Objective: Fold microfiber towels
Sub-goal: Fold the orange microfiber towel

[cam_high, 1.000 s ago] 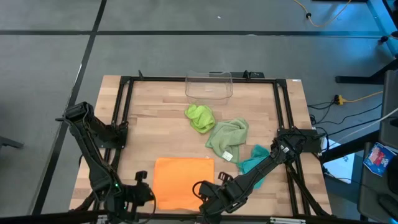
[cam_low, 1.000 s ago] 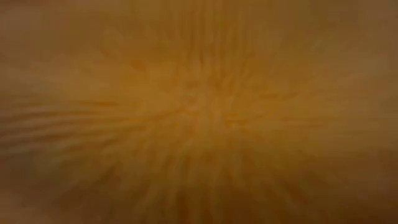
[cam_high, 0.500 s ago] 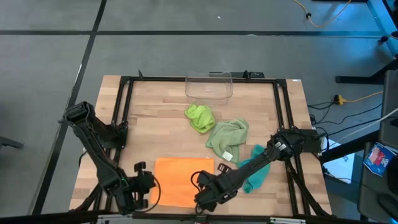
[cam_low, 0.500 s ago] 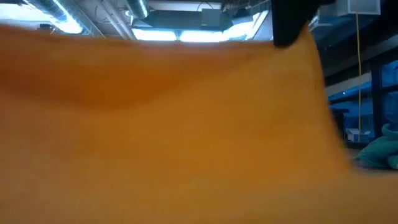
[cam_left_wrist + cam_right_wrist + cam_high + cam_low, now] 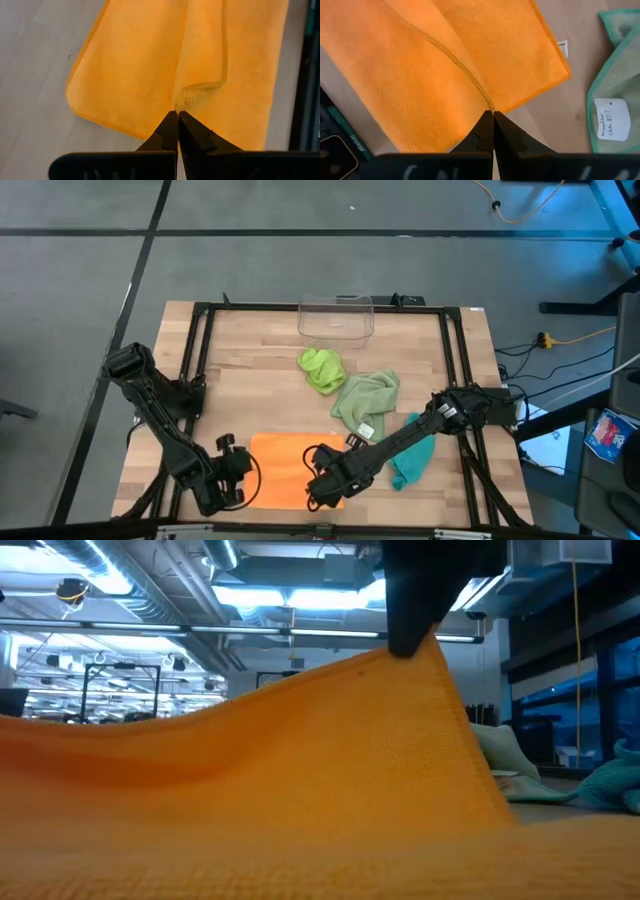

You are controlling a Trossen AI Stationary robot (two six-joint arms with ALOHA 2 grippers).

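The orange towel (image 5: 292,470) lies near the table's front edge, its far part flat and its near edge raised between my two grippers. My left gripper (image 5: 245,478) is shut on its left near corner, and my right gripper (image 5: 318,485) is shut on its right near corner. In the low view the towel (image 5: 250,800) fills about the lower half of the frame, peaking under my right gripper (image 5: 415,635). Loose on the wood lie the lime green towel (image 5: 321,368), the crumpled sage towel (image 5: 365,402) with its white tag, and the teal towel (image 5: 410,458). My left gripper pinches the orange towel's hemmed corner (image 5: 186,96) between its two fingertips, slanting down from the near left. The cloth rises in a slack fold to the fingers; the rest lies flat beyond. My right gripper pinches the towel's hemmed edge (image 5: 485,102) at its fingertips, pointing steeply down. The held corner (image 5: 425,655) stands lifted as a peak, and the cloth slopes down slack from it to the table.
A clear plastic bin (image 5: 335,318) stands at the far edge's middle. Black frame rails (image 5: 200,360) run along the table's left, right and far sides. Bare wood lies to the left of the lime green towel.
Both grippers have moved from the near edge toward the far edge and lower, carrying the orange towel's near edge with them. That edge now hangs over the towel's middle, away from the low camera, while the far edge has stayed flat on the table.
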